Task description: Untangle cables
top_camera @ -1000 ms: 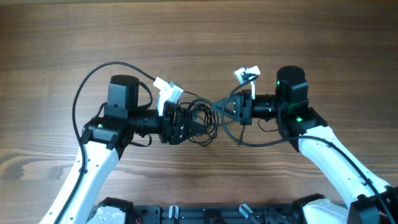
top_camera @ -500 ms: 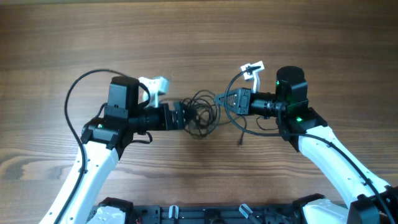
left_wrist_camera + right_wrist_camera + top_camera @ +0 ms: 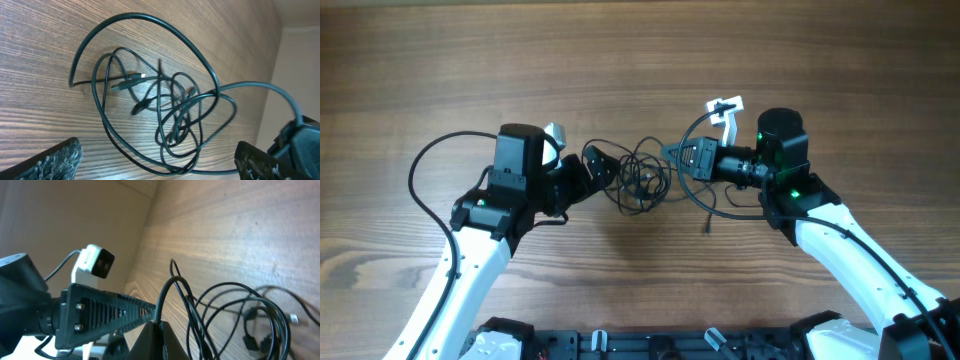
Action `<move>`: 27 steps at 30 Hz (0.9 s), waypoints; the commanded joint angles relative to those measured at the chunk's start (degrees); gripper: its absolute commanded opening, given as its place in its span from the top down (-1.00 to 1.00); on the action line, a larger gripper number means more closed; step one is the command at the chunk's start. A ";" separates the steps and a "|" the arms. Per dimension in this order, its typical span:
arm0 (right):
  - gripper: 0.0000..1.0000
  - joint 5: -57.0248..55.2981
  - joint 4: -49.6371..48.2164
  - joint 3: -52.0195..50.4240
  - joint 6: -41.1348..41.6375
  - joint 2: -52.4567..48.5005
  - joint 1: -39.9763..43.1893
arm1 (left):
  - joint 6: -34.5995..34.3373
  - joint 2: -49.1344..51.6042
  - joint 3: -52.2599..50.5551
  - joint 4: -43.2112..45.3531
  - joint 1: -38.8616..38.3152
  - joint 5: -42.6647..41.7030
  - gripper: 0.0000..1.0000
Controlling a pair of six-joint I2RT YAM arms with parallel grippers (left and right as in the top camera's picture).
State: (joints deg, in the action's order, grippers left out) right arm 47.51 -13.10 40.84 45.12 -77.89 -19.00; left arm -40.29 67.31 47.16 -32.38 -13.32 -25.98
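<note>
The cables [image 3: 640, 180] are thin black wires bunched in a loose tangle on the wood table between the two grippers. My left gripper [image 3: 596, 166] is open and empty at the tangle's left edge. In the left wrist view its fingertips [image 3: 160, 162] stand wide apart, with the cables [image 3: 165, 105] lying ahead of them and small plug ends showing inside the loops. My right gripper [image 3: 681, 157] is shut on one strand at the tangle's right side. The right wrist view shows its jaws [image 3: 157, 326] pinching that strand, with the rest of the cables [image 3: 235, 315] to the right.
One strand runs down from my right gripper to a loose plug end [image 3: 708, 229] on the table. Thicker black cords loop off each arm [image 3: 430, 165]. The left arm's wrist and its white camera [image 3: 96, 261] face my right gripper closely.
My left gripper has pulled back to the left off the tangle, turned and opened. My right gripper has shifted slightly forward with its strand. The tangle has spread looser.
</note>
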 commanded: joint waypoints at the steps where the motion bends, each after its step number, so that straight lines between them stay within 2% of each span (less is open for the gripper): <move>1: 0.91 0.46 -1.22 0.28 -1.62 0.74 -0.22 | -0.61 0.20 0.33 0.70 -0.94 0.09 -1.00; 7: 0.91 1.38 -1.31 0.28 -1.53 0.74 -0.87 | -0.74 2.36 0.33 2.64 -6.69 5.73 -1.00; 11: 0.91 2.14 -2.23 0.28 -1.64 0.74 -1.44 | -0.72 6.93 0.33 6.75 -10.71 6.23 -1.00; 16: 0.91 5.18 -12.61 0.33 -0.50 1.11 0.96 | -4.07 15.50 0.33 6.01 -13.27 13.55 -0.93; 22: 0.91 8.48 -26.03 0.42 7.52 1.51 9.35 | -8.76 24.33 0.33 0.09 -12.28 20.79 -0.71; 27: 0.91 7.02 -24.24 0.42 7.19 1.51 20.50 | -10.12 27.56 0.33 -4.04 -9.68 22.27 -0.70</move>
State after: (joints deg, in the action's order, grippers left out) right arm 56.27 -37.41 40.51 50.87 -77.87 -5.96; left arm -48.66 92.84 47.70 -33.76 -25.08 -8.93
